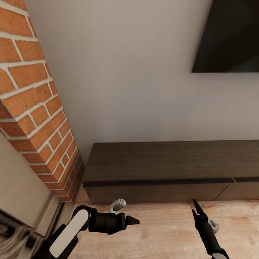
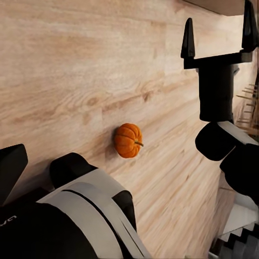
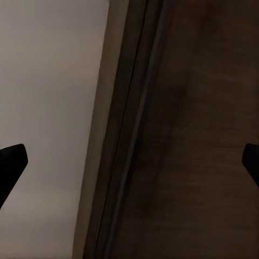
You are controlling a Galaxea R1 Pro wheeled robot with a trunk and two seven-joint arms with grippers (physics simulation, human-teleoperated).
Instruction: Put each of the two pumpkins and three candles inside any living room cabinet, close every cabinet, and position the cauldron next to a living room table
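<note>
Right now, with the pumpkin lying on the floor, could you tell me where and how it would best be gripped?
Probably across the ribbed round body of the pumpkin, coming down from above with fingers either side. It lies alone on the wood floor, its short stem pointing up; the stem offers little hold while the body's flanks are free.
</note>
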